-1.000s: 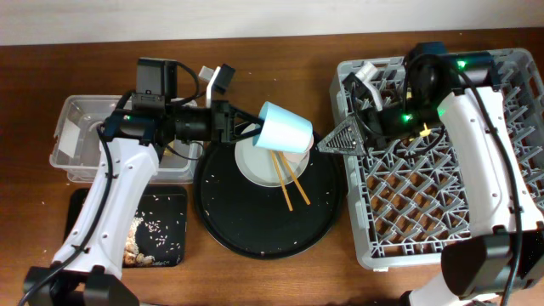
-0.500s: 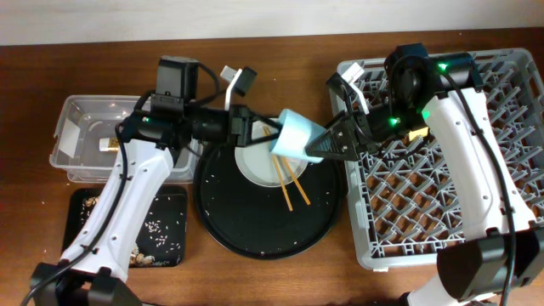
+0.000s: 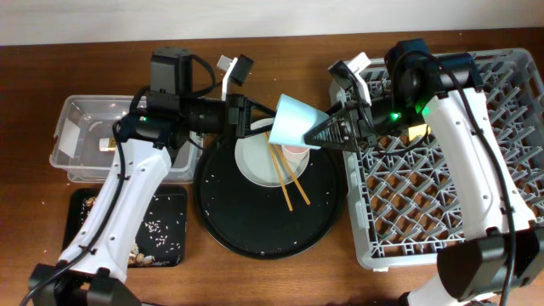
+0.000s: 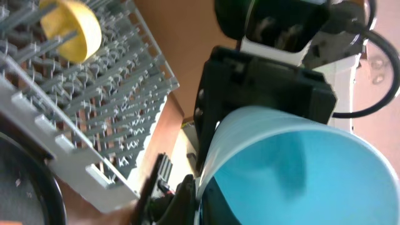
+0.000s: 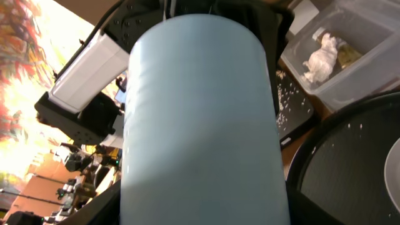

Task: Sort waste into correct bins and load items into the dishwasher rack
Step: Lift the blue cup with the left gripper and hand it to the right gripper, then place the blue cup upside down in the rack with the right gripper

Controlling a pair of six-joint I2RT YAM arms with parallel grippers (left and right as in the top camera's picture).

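Overhead: light blue cup (image 3: 294, 124) aloft, rim pinched between the jaws of the left gripper (image 3: 262, 127), body between the jaws of the right gripper (image 3: 321, 136) — gripping or not, cannot tell. Could drop onto the white plate (image 3: 253, 163) below both jaws if let go left before held right.

Overhead straight down on table (image 3: 25, 212), 2 wrist views close, sharing light blue cup (image 3: 293, 127)
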